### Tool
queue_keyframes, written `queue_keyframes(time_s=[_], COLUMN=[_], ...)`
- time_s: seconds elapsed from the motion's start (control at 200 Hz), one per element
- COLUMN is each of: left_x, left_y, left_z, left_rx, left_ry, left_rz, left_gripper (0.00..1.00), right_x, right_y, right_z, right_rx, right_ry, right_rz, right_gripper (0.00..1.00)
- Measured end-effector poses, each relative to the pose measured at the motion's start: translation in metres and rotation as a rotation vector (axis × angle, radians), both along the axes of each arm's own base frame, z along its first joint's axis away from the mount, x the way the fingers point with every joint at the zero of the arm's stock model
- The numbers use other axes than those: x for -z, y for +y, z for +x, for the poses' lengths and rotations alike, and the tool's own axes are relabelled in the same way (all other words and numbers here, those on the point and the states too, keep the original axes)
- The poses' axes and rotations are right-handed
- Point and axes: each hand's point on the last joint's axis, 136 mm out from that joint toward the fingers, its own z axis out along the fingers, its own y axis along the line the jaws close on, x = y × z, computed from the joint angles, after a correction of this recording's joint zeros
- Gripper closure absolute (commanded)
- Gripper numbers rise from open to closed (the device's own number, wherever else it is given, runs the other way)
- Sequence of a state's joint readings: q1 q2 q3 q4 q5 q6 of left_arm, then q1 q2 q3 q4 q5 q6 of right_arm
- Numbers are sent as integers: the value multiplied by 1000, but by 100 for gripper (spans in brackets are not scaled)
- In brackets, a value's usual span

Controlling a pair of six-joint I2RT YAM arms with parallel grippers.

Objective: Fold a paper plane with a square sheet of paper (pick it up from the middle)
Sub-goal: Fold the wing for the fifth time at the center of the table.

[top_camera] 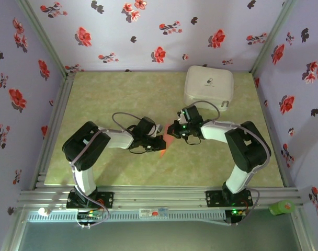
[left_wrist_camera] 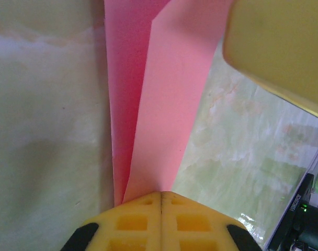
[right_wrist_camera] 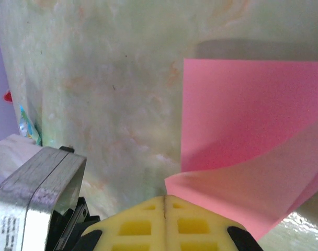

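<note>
- Watching the table's middle, I see my left fingers [left_wrist_camera: 165, 203] pinched shut on the creased pink sheet of paper [left_wrist_camera: 164, 104].
- My right fingers [right_wrist_camera: 168, 205] are clamped on another edge.
- White case [top_camera: 208, 86] sits by the far right corner.

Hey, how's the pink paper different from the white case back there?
The sheet of paper is salmon-pink and thin; the white case is white and boxy. The sheet is bent over and pinched by the left gripper and right gripper mid-table; the case sits flat and untouched near the far right corner.
</note>
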State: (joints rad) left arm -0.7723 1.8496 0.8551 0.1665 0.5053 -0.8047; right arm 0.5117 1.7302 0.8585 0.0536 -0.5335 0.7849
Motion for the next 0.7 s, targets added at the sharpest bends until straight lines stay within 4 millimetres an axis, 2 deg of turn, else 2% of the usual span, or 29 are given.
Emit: queue_keyframes(time_s=[0.13, 0.285, 0.7], left_x=[0, 0, 0], left_y=[0, 1, 0], left_z=[0, -1, -2], left_rx=[0, 1, 4], left_ry=[-1, -9, -14], left_rz=[-1, -10, -18], left_gripper=[100, 100, 100], right_x=[16, 33, 34], right_y=[-3, -22, -37], right_z=[3, 5, 20], right_rx=[17, 71, 146], right_ry=[19, 50, 99], right_rz=[-38, -64, 35], right_gripper=[96, 95, 94])
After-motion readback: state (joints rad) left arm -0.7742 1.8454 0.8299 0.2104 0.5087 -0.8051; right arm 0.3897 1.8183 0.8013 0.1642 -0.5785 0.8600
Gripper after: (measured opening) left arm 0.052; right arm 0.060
